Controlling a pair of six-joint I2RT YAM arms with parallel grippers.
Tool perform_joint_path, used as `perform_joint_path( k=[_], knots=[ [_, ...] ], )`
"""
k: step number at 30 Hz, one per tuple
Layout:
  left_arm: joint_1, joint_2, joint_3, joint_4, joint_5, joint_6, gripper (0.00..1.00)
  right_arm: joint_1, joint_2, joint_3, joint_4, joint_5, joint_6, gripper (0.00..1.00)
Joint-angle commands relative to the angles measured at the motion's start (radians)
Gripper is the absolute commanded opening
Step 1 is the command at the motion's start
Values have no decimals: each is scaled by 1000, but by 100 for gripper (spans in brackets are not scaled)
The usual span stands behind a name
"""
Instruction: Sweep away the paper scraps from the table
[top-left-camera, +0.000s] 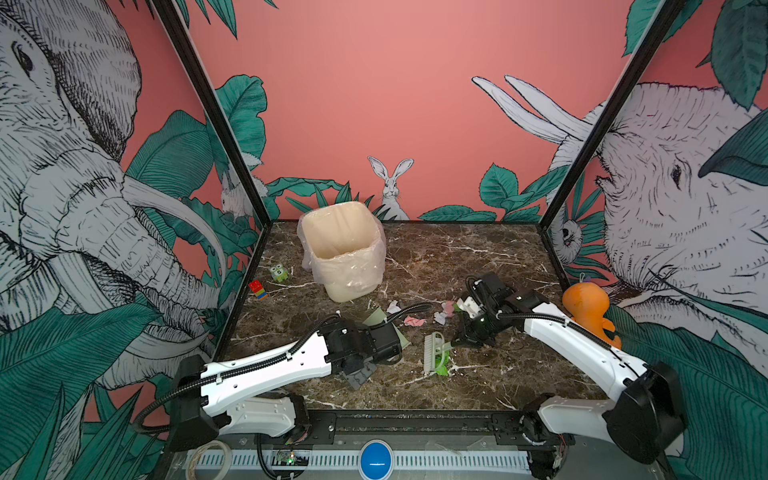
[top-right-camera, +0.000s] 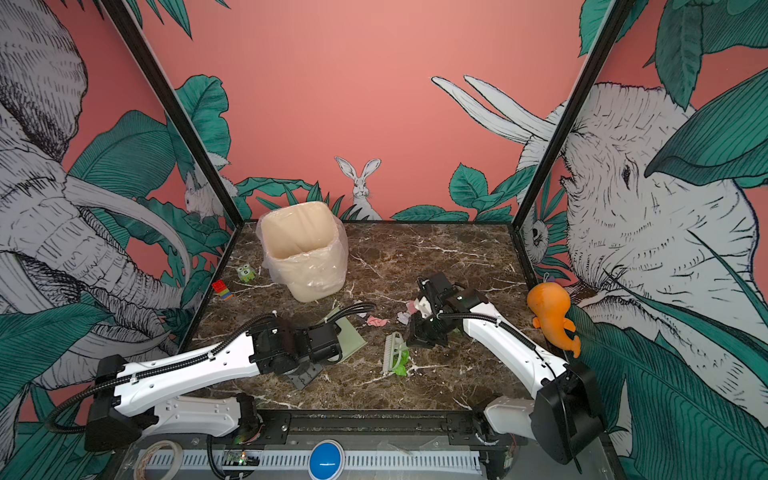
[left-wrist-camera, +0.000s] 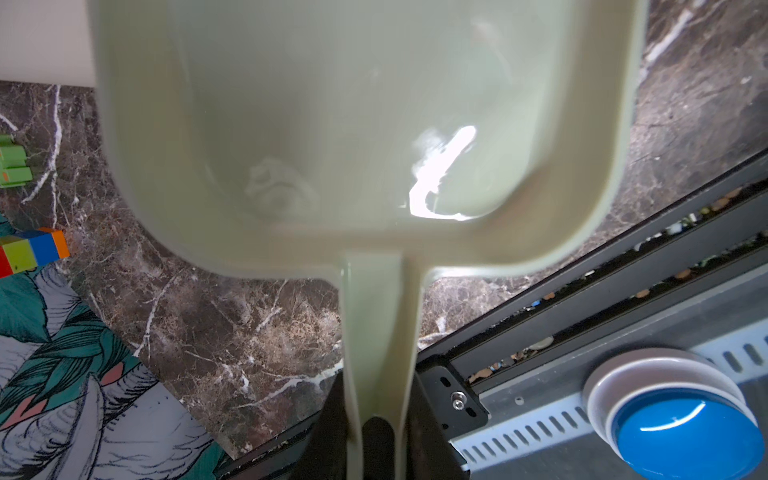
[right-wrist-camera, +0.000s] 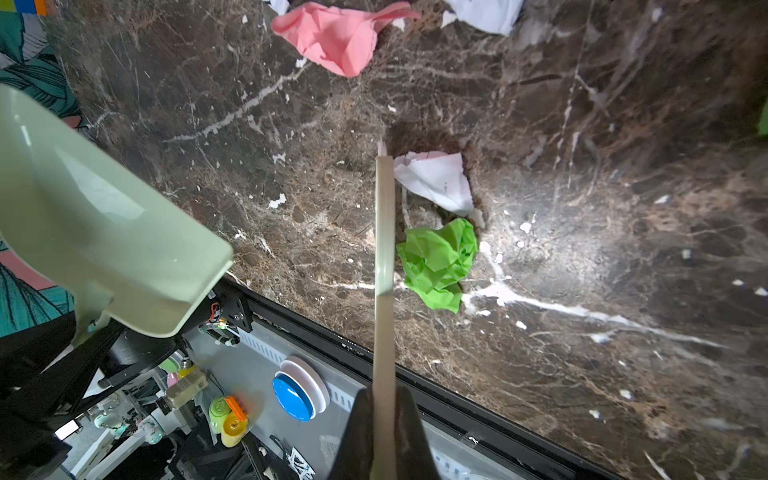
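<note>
At mid-table in both top views, your right gripper (top-left-camera: 460, 343) is clamped on the handle of the brush (top-left-camera: 433, 353), whose head lies low over the table (top-left-camera: 478, 257) with a green scrap (top-left-camera: 443, 368) tucked against it. Farther back you see the other scraps (top-left-camera: 414, 321), pink and white bits scattered between the two arms, all well short of the bin (top-left-camera: 353, 282) at the back left. The dustpan (top-right-camera: 352, 338) shows only as a pale green slab past the wrist of your left arm (top-left-camera: 266, 368). The owl (top-left-camera: 279, 273) and block (top-left-camera: 257, 289) sit by the left edge. From the left wrist, your left gripper (left-wrist-camera: 376, 419) is closed on the dustpan's handle, which runs out from between the dark fingers (left-wrist-camera: 328, 432) into the pan. The pan is blurred and hides much of the table; a pale smudge on its floor is too soft to name. The block and owl show past one side of it, a blue button (left-wrist-camera: 685, 432) past the other. From the right wrist, your right gripper's jaws pinch the brush, seen edge-on as a thin pale bar. A white scrap (right-wrist-camera: 436, 183) and the green scrap lie against one side of that bar. A pink scrap (right-wrist-camera: 332, 37) lies farther out, past the bar's tip, and the dustpan shows on the bar's other side, apart from all three.
</note>
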Motion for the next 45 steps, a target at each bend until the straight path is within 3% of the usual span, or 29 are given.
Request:
perform_joint_path(
  k=[1,11,16,23,35,45],
  knots=[
    [-9,12,-16,45,46,33,0,-2,-32,92,-72,29,-33,0],
    [-36,85,-39,128,173,69,0,-2,-4,264,-403,270,-236,0],
    [-49,128,-61,200,243,88,0,-2,38,294,-465,364,-296,0],
    [-49,196,-46,206,253,131,0,-1,92,319,-462,379,-322,0],
    [-49,279,-4,208,289,160,0,97,171,367,-395,374,-248,0],
    [-49,314,15,218,289,175,0,99,211,359,-366,382,-241,0]
  ],
)
